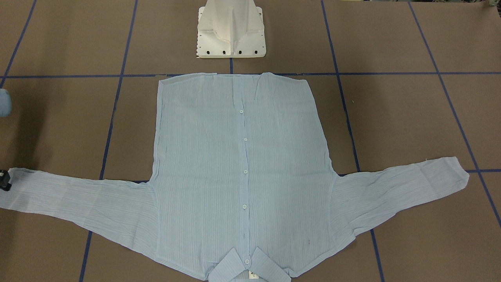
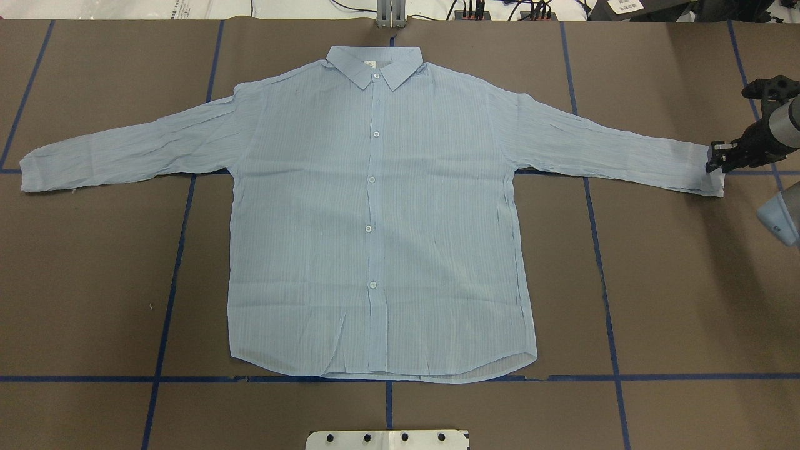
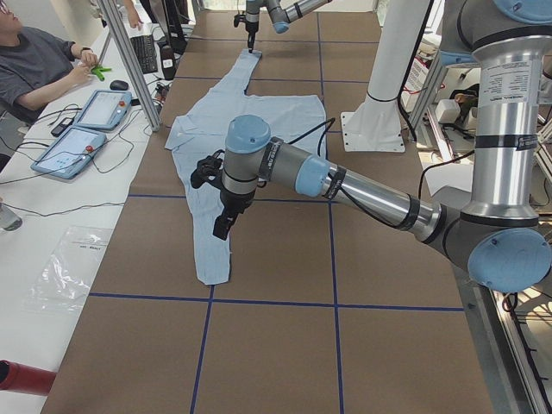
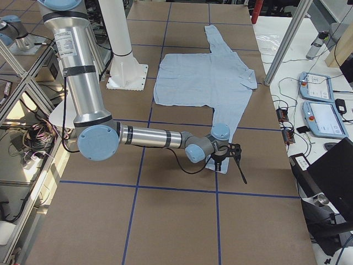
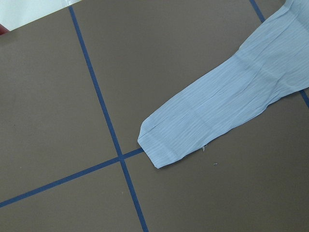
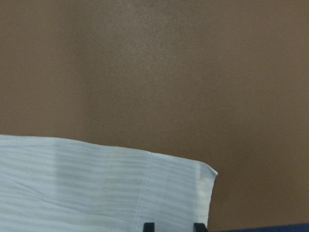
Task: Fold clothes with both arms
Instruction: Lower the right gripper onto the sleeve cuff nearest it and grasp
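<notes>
The light-blue shirt (image 2: 375,206) lies flat and buttoned on the brown table, collar (image 2: 375,65) on the far side, both sleeves spread out sideways. My right gripper (image 2: 715,164) is low at the cuff of the shirt's right-hand sleeve (image 2: 700,172). In the right wrist view its fingertips (image 6: 149,226) stand apart over the cuff (image 6: 178,193), so it is open. It also shows at the front-facing view's left edge (image 1: 4,180). My left gripper (image 3: 222,226) hovers above the other sleeve. I cannot tell whether it is open. The left wrist view shows that cuff (image 5: 164,142) from high up.
The white pedestal base (image 1: 231,31) stands at the robot's side of the table, close to the shirt's hem. Blue tape lines (image 2: 181,250) cross the brown table. An operator (image 3: 34,60), tablets (image 3: 82,142) and metal posts (image 3: 129,60) are beyond the far edge.
</notes>
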Controlling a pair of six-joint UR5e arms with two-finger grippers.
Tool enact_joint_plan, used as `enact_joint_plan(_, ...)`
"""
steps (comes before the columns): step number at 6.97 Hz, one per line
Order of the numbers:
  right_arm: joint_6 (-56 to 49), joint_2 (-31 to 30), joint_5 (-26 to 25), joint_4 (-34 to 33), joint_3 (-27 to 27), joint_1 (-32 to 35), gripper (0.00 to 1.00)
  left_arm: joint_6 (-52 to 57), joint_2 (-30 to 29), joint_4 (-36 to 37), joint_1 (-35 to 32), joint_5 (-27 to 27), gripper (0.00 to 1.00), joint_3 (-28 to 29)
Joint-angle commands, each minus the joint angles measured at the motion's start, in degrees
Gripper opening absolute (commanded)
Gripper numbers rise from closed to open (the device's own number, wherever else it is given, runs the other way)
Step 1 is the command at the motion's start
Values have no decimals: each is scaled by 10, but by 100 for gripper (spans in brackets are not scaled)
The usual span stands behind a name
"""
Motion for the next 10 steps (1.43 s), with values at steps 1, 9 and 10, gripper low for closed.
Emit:
enact_joint_plan(1,1,-1,0,0,-4,1,39,0,0,0,0,0,100,0)
enact_joint_plan(9,11,2,-1,0,-9,2,0,0,-1,-1,0,0,100,1)
enact_joint_plan(10,43,18,1,-2,0,3,0,0,-1,-1,0,0,100,1)
